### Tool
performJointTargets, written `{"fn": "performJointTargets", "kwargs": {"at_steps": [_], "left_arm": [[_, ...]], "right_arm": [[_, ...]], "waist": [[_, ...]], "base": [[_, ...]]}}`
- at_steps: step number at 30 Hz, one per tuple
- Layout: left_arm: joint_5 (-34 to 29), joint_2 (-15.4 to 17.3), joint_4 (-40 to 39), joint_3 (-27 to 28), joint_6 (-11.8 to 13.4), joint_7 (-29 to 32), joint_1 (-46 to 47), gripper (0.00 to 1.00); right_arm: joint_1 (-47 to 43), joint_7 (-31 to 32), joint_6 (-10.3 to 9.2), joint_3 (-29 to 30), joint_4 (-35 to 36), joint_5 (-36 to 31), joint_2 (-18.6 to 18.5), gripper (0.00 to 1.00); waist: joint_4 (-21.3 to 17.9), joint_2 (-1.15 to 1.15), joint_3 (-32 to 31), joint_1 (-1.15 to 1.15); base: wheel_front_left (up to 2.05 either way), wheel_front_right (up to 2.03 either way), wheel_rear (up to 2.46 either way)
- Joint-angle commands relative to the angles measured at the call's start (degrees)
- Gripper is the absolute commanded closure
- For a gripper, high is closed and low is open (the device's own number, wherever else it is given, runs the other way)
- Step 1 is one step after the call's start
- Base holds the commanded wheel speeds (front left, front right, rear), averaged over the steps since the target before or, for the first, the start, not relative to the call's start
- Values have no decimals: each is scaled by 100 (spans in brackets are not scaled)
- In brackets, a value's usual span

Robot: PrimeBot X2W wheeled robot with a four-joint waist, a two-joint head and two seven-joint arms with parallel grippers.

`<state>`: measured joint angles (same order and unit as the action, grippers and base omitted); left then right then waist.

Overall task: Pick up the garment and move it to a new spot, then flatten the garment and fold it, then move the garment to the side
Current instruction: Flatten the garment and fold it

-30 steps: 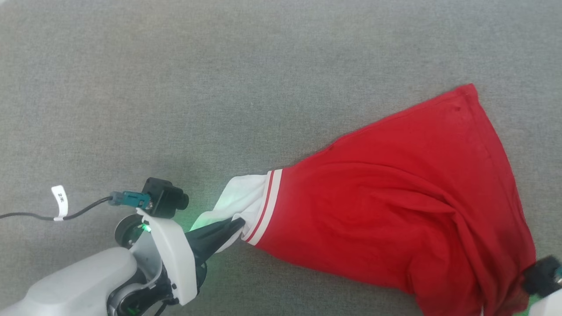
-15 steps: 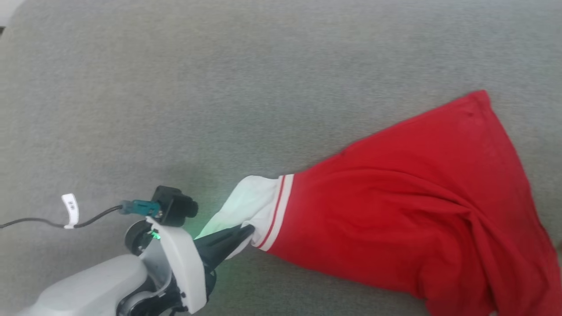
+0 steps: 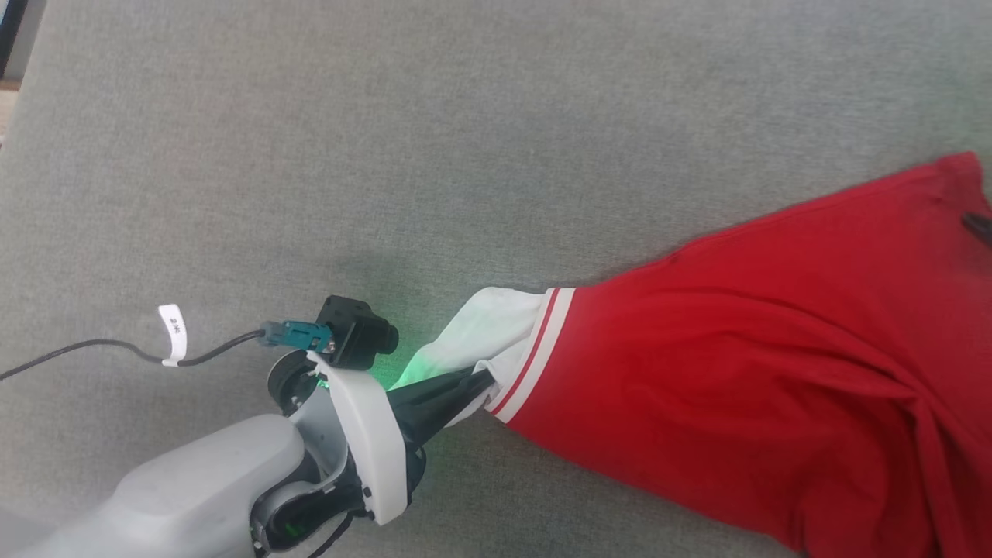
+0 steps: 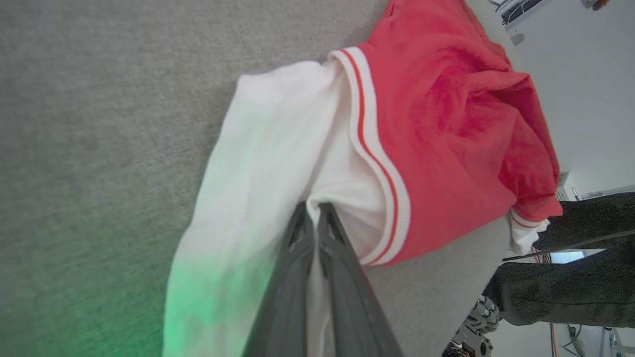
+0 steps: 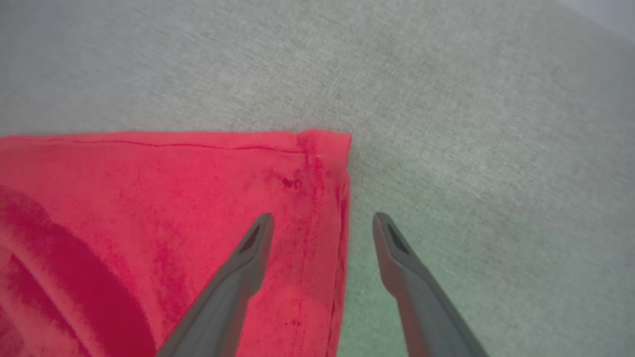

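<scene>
The garment [image 3: 736,372] lies spread on the grey cloth surface [image 3: 387,155], red body to the right and a white sleeve [image 3: 488,333] with a striped band pointing left. My left gripper [image 3: 484,381] is shut on that white sleeve; in the left wrist view its fingers [image 4: 297,258] pinch the white fabric [image 4: 278,148]. My right gripper [image 5: 322,220] is open over the garment's [image 5: 149,208] far red corner, one finger above the fabric and the other above bare grey surface [image 5: 471,124]. A dark fingertip [image 3: 978,227] of it shows at the head view's right edge.
The surface's left edge [image 3: 19,85] shows at the top left of the head view. A black cable with a white tag [image 3: 172,333] trails from my left wrist. In the left wrist view, a second white cuff [image 4: 528,238] and a dark shape [image 4: 570,287] sit beyond the surface's edge.
The head camera has shifted, so the whole scene sits further right. My right gripper left the garment's near lower end and now hovers by its far corner. The left gripper keeps its hold.
</scene>
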<state>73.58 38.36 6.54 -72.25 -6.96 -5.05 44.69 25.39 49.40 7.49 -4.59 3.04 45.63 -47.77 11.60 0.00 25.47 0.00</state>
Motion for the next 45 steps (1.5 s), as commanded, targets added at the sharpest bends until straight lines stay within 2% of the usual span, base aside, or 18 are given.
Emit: {"fn": "performJointTargets", "kwargs": {"at_steps": [1, 6, 9, 10, 12, 15, 21, 28, 34, 38, 42, 45], "left_arm": [[-76, -37, 35, -4, -25, -3, 83, 100], [-100, -128, 140, -18, -34, -51, 145, 100], [-69, -160, 199, -21, -42, -63, 176, 100], [-51, -164, 218, -22, -41, -73, 186, 100], [-3, -163, 257, -23, -44, -96, 202, 100], [90, -140, 251, 4, -46, -165, 263, 100], [338, 9, 227, 224, -49, -319, 658, 100], [765, 85, 498, 769, -50, -146, 1982, 100], [988, -101, 1467, 1387, -49, 6, 3582, 100], [744, -215, 2233, 1566, -41, -87, 4432, 100], [533, -424, 2977, 1852, -36, -582, 5314, 100], [695, -529, 3080, 1957, -36, -776, 5490, 100]], "right_arm": [[260, 26, 1, -183, -233, -134, 42, 0], [921, -9, 0, -1074, -1064, -519, 33, 0], [1080, -63, 1, -1413, -1438, -337, 137, 0], [1127, -74, 1, -1484, -1529, -259, 162, 40], [1208, -135, 1, -1641, -1648, -156, 172, 100], [1369, -472, 0, -1712, -1774, -58, 177, 100], [1932, -1277, 1, -1371, -2052, 249, 353, 100], [3130, -2082, 0, -814, -2709, 47, 648, 100], [4634, -2811, -4, -375, -3525, -595, 1087, 100], [5422, -3324, -8, -147, -4006, -1010, 1334, 100], [6197, -3948, -13, 108, -4610, -1402, 1596, 100], [6446, -4164, -14, 37, -5018, -1493, 1739, 100]], "waist": [[79, 0, 105, 0], [129, 0, 198, 0], [130, 0, 215, 0], [127, 0, 218, 0], [111, 0, 214, 0], [68, 0, 187, 0], [-69, 0, 41, 0], [-281, 0, 5, 0], [-549, 0, 212, 0], [-699, 0, 282, 0], [-832, 0, 292, 0], [-899, 0, 228, 0]], "base": [[0, 0, 0], [0, 0, 0], [0, 0, 0], [0, 0, 0], [0, 0, 0], [0, 0, 0], [0, 0, 0], [0, 0, 0], [0, 0, 0], [0, 0, 0], [0, 0, 0], [0, 0, 0]]}}
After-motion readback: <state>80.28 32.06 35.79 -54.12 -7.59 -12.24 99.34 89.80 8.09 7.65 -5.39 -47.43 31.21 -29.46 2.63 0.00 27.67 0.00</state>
